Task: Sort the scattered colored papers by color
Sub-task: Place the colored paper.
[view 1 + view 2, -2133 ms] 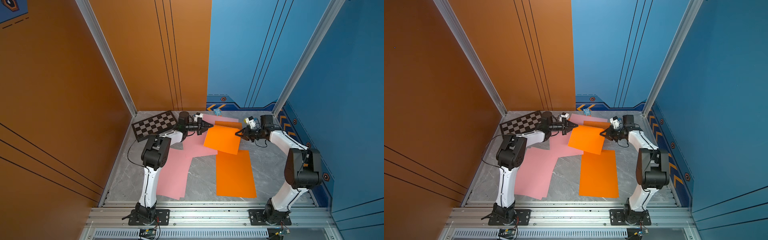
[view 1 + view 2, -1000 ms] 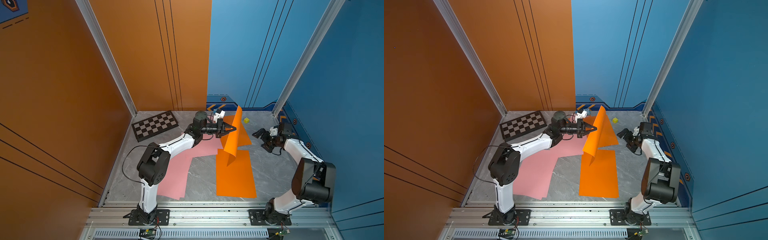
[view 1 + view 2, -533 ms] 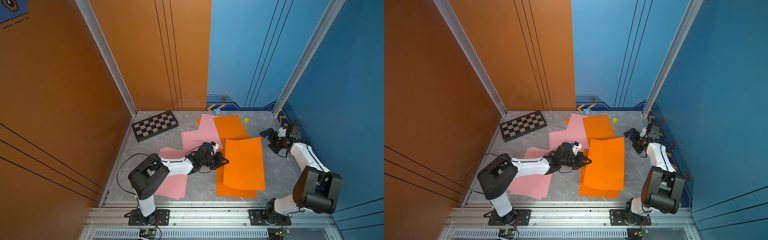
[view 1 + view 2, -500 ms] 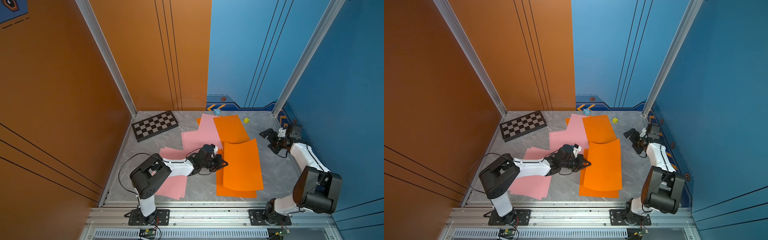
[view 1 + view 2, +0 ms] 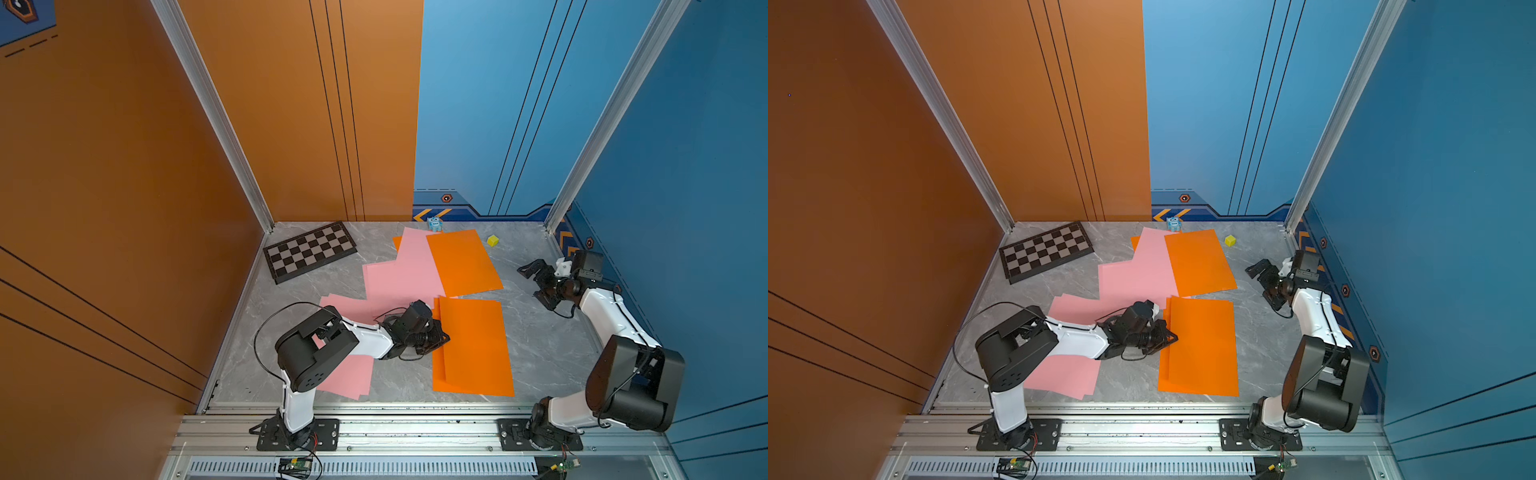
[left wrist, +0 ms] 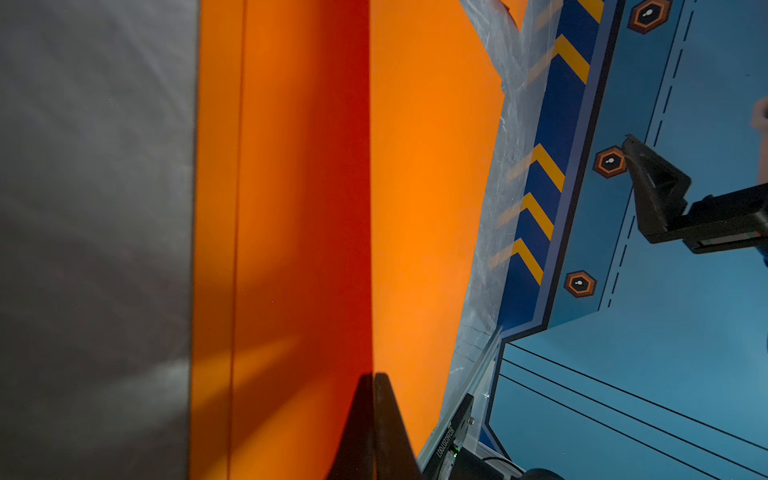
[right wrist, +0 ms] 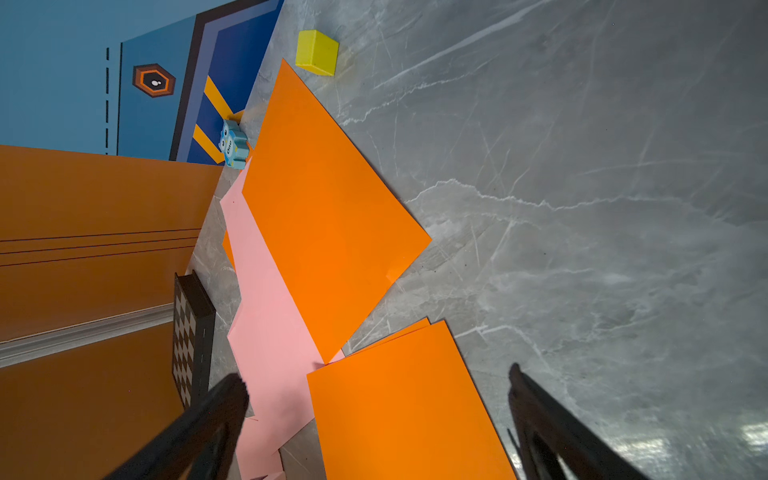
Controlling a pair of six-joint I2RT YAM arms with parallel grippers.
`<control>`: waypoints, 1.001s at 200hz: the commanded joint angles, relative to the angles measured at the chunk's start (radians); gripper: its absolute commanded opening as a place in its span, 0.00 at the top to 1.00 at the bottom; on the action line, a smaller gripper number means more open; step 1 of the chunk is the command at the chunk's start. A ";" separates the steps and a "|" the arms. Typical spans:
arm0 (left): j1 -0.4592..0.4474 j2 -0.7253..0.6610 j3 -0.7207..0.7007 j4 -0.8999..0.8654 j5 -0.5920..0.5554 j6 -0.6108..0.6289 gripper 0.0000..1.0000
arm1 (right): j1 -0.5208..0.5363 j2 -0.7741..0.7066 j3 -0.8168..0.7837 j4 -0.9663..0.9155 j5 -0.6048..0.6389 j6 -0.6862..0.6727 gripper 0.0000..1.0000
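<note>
When read from the orange wall (image 5: 124, 208) across, opens with the black-and-grey checkered board (image 5: 309, 251), flat on the grey marbled floor (image 5: 540, 345) toward the rear. Shows the front pink sheets (image 5: 349, 376) in a loose pile near the rail (image 5: 374, 409), partly under the left arm (image 5: 365, 336), and the rear pink sheets (image 5: 399, 274) fanned out toward the back, close to the board but not touching it. Behind the rearmost pink corner, against the blue wall (image 5: 478, 124), places a small blue toy figure (image 5: 434, 224). Puts the left gripper (image 5: 444, 337) low at the left edge of the front orange stack (image 5: 438, 370), jaws pressed together on the top orange sheet (image 5: 473, 328); in the left wrist view, shows that sheet running out from between the closed tips. Sets the stack square to the rail, its rear left corner at the edge of the rear pink sheets. Farther back, lays the rear orange sheet (image 5: 463, 262) askew over the pink, with one more orange corner (image 5: 397, 242) peeking out behind. Just right of its far corner, apart from it, shows the small yellow cube (image 5: 493, 240). Ends with the right gripper (image 5: 537, 286) by the blue side wall (image 5: 685, 208), over bare floor, jaws spread wide, holding nothing, well apart from every sheet.
</note>
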 commanded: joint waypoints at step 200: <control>0.070 -0.239 0.225 -0.707 -0.229 0.275 0.02 | 0.121 0.206 0.135 0.033 0.104 -0.004 0.00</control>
